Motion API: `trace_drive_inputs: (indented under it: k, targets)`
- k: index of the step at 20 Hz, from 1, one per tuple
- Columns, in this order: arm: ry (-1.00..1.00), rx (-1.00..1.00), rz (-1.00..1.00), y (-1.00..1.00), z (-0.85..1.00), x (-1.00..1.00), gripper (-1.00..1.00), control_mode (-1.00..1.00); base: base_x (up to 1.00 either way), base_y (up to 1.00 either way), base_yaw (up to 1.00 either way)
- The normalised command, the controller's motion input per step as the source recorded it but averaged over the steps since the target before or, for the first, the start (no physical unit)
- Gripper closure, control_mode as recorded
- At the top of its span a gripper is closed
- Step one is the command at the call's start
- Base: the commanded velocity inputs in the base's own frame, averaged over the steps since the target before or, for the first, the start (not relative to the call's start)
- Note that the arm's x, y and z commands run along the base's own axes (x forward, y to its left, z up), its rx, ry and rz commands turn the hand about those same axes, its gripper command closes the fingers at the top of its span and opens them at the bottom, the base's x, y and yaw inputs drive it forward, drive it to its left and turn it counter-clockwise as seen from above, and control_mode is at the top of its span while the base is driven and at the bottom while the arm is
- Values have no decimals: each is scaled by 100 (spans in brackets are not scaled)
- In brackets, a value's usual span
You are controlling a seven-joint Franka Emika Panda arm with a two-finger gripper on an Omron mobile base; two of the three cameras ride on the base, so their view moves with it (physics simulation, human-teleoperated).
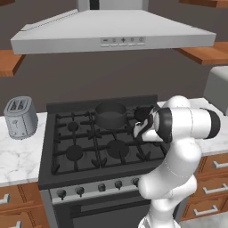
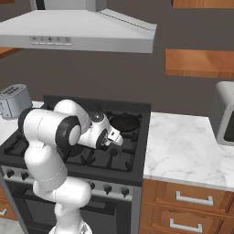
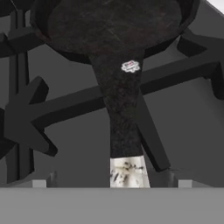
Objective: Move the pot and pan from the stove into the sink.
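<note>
The black stove (image 1: 102, 142) carries both vessels on its back burners. The dark grey pot (image 1: 110, 115) stands at the back middle. The shallow black pan (image 2: 124, 122) sits on the back right burner, its long handle (image 3: 120, 100) pointing toward the front. My gripper (image 2: 117, 137) hovers low over the outer end of that handle. In the hand view the gripper (image 3: 112, 183) is open, one fingertip (image 3: 39, 183) on each side of the handle's pale end (image 3: 127, 173), not touching it. The sink is out of view.
A silver toaster (image 1: 20, 116) stands on the marble counter (image 1: 18, 156) left of the stove. A range hood (image 1: 116, 31) hangs above. A grey appliance (image 2: 224, 114) sits at the right on the counter (image 2: 183, 151). Wooden drawers (image 2: 192, 201) lie below.
</note>
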Motion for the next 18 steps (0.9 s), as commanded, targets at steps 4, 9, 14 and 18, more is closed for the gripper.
trace_drive_inputs:
  k: [4, 9, 14, 18]
  targets:
    - [-6, 0, 2, -3, -51, 2, 100, -100, 0, 0, 0]
    - [-1, 0, 0, 0, -4, 0, 100, -100, 0, 0, 0]
    - [0, 0, 0, 0, 0, 0, 100, -100, 0, 0, 0]
    - [0, 0, -1, 1, 17, 0, 100, -100, 0, 0, 0]
